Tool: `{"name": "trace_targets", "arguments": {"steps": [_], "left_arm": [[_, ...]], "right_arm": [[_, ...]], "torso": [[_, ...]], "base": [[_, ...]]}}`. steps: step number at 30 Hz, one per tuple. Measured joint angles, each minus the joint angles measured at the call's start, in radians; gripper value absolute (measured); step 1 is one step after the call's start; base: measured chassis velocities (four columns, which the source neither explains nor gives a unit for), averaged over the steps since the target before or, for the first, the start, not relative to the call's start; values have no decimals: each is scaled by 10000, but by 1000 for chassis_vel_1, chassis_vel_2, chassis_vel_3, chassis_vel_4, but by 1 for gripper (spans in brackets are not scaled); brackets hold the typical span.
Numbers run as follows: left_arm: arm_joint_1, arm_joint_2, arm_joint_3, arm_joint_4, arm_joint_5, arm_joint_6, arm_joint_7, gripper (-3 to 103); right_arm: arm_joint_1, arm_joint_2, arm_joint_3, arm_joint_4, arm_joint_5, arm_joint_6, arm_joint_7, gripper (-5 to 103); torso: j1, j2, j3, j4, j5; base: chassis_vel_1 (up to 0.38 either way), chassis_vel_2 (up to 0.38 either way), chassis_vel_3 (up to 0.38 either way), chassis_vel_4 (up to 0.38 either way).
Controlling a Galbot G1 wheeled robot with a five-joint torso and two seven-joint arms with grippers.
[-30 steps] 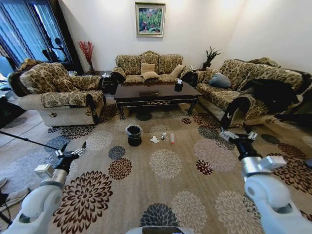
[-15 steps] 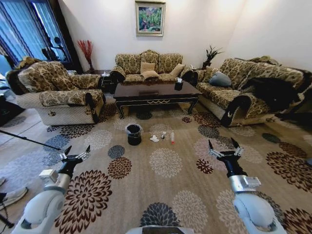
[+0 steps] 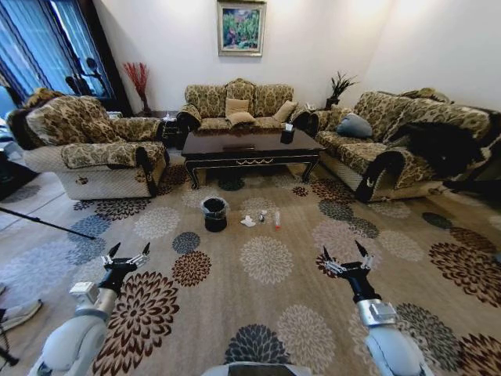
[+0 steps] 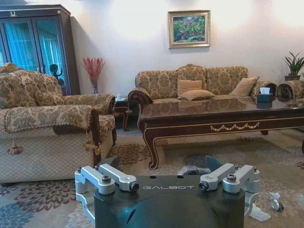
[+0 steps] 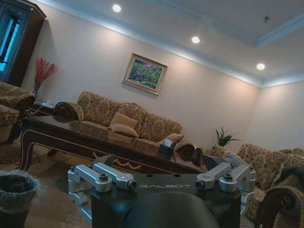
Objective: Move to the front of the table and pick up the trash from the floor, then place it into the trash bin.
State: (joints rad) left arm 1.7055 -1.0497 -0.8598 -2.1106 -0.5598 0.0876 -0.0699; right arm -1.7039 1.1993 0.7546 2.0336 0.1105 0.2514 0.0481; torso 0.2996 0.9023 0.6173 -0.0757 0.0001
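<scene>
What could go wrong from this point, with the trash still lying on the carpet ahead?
1. The crumpled white tissue, small clear plastic bottle and tiny pale scraps lie close together on the beige flower-patterned carpet, so one grasp may knock the others aside.
2. The small black lined bin stands right beside them; an approaching arm could tip it.
3. The glossy dark-brown coffee table sits just behind, risking a bump.
Left pincer and right pincer are open, far short.
</scene>
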Motion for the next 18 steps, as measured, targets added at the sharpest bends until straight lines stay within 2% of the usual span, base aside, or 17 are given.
{"name": "trace_targets", "arguments": {"steps": [18], "left_arm": [[-82,-37,228,-167,80,201,44,100]], "right_arm": [[41,-462,-210,257,677,-647,129,100]], "torso": [[-378,-869,-491,-1,-1]], "base": [[0,0,0,0]]}}
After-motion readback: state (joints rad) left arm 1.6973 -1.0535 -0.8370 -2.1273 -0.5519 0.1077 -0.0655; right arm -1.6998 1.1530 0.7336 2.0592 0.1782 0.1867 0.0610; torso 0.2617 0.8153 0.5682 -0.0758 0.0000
